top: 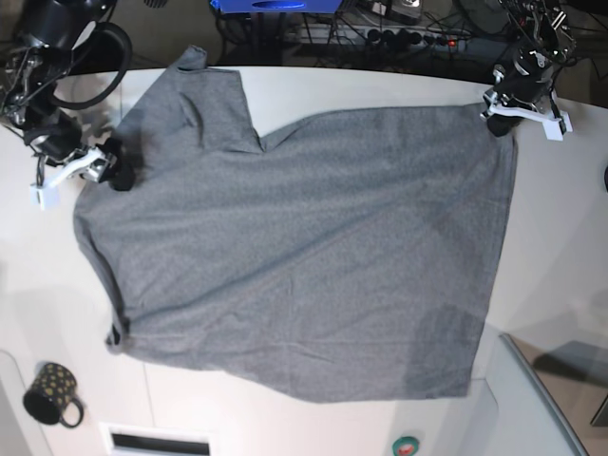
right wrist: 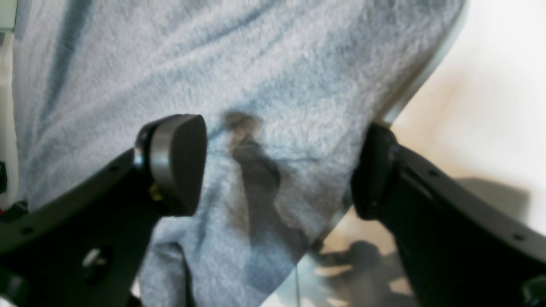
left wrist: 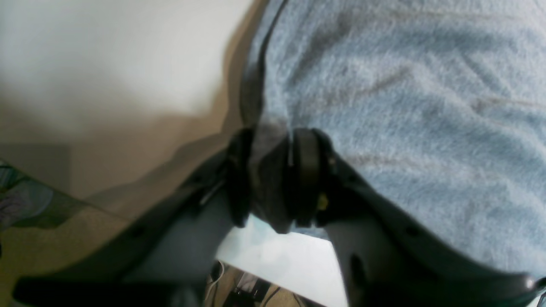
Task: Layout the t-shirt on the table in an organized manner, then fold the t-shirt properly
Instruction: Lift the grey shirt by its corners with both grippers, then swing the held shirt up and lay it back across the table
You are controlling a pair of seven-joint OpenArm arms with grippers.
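Though spread nearly flat across the table (top: pixel 560 237), the t-shirt (top: pixel 313 256) looks light, limp and prone to bunching, so best taken by hems and corners and drawn taut. Left gripper (left wrist: pixel 273 183) pinched on a far corner of cloth; right gripper (right wrist: pixel 277 170) spread wide over the opposite edge, gripping nothing.

Both wrist views blurry; base view sharp, evenly lit.

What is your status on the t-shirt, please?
Left gripper pinching t-shirt edge. Right gripper open over cloth. Shirt spread on table. Mug clear.
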